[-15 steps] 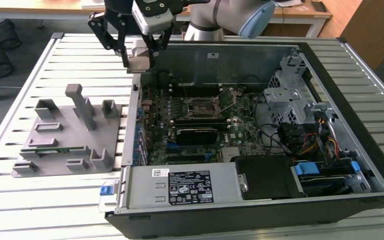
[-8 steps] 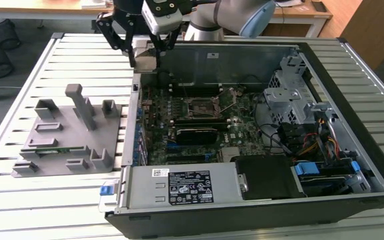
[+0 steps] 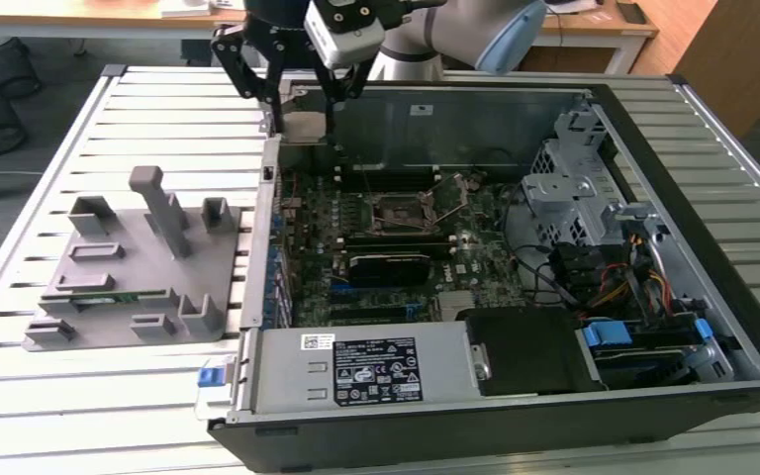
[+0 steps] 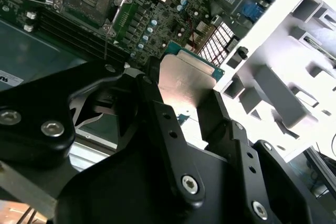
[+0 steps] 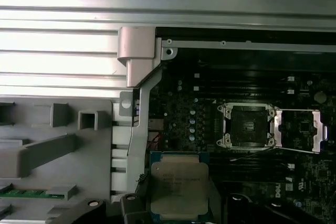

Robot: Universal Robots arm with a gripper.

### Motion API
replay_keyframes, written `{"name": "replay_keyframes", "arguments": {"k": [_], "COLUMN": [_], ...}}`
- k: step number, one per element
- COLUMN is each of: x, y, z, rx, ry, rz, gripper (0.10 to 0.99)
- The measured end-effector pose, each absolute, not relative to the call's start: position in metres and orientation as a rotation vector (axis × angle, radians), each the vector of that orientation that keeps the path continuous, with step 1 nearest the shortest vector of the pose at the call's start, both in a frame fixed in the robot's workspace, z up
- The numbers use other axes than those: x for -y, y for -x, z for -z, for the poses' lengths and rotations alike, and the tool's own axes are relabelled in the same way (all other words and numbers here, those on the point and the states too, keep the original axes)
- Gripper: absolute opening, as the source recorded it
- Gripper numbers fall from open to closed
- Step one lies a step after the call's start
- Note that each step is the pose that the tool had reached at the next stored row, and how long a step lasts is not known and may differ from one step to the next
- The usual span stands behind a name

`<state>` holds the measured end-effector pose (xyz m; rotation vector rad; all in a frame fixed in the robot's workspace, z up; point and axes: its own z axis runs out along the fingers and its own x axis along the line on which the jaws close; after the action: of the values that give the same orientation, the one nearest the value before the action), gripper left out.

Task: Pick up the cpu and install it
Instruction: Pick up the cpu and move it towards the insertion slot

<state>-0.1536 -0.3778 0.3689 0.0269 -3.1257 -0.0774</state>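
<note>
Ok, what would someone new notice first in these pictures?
The tool, shut on the cpu, hangs over the wall of the open computer case on the exterior view's left. Mid-board, the socket sits empty with its frame flipped open. A grey fixture lies on the table beside it.

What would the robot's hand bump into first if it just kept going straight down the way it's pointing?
Probably the motherboard, to one side of the open socket rather than in it. The hand is shut on the cpu, which would touch first. Depth is unclear, so this is a guess.
</note>
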Motion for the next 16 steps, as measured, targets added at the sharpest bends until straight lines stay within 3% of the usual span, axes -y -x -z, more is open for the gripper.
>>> {"name": "replay_keyframes", "arguments": {"k": [16], "x": [0.377], "y": [0.126], "z": [-0.369], "rx": [3.126], "ry": [-0.027], "rz": [0.077], "gripper": [0.529]}}
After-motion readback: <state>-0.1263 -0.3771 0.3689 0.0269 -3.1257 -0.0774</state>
